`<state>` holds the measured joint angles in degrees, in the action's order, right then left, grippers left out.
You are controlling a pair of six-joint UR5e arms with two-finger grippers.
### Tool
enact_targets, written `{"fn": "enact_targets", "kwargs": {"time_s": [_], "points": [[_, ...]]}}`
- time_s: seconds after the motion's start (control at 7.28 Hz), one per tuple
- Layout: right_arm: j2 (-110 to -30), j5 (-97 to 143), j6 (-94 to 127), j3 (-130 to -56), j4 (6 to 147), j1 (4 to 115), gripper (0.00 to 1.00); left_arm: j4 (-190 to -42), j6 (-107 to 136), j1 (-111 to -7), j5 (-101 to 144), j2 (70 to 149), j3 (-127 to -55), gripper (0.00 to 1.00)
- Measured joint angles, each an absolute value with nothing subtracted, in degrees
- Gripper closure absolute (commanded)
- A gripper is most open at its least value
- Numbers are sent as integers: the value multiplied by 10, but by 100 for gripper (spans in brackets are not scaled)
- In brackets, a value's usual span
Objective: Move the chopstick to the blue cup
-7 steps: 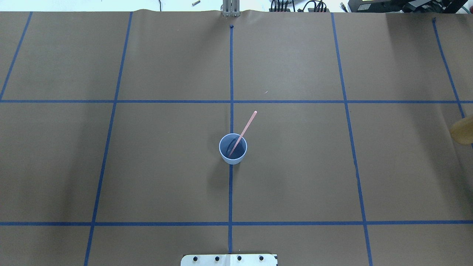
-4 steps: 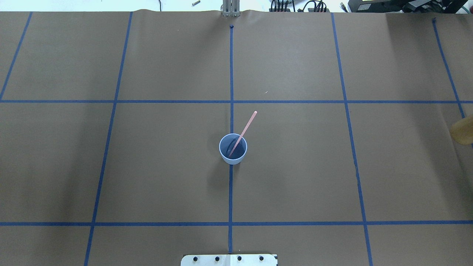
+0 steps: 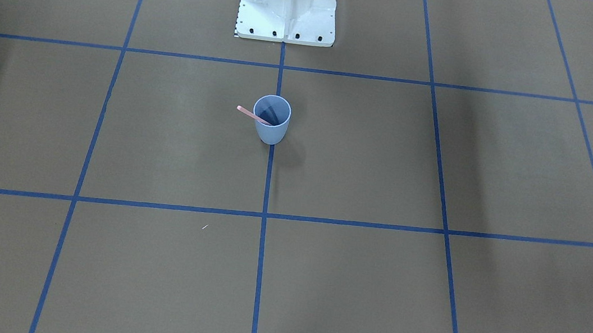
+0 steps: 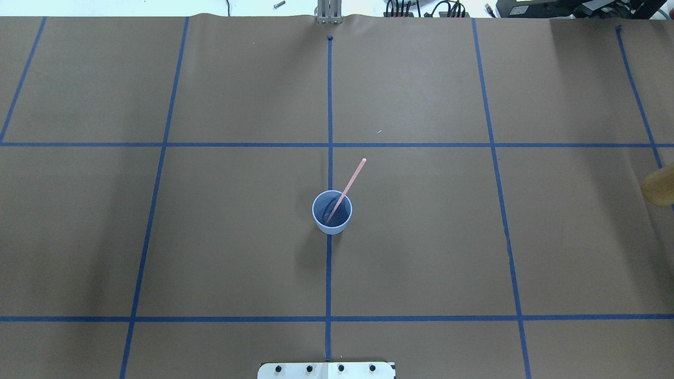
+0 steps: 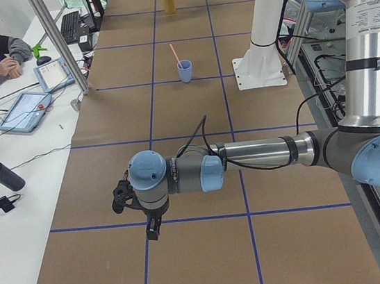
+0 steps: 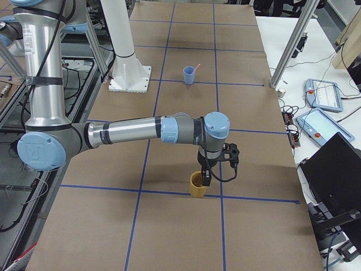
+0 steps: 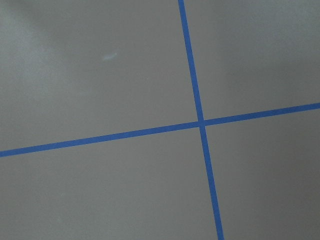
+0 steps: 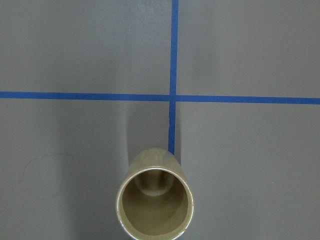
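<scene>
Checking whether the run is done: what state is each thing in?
Chopstick: inside the blue cup, leaning on its rim, top end sticking out.
Blue cup: upright, holding the chopstick.
Tan cup: upright, empty.
Left gripper: open or shut, cannot tell.
Right gripper: above the tan cup; open or shut, cannot tell.

No legible text, label, brand, number or sign can be made out anywhere on the worktop point(image 4: 237, 237) or around it.
</scene>
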<state>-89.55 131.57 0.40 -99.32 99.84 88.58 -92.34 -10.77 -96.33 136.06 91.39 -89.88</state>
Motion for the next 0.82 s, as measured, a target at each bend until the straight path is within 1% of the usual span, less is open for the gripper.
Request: {"fn": "enact_targets", "kwargs": {"time_s": [0.82], "points": [[-896, 1316, 8, -992, 985, 885, 0, -924, -106, -963, 1361, 913, -900, 2]]}}
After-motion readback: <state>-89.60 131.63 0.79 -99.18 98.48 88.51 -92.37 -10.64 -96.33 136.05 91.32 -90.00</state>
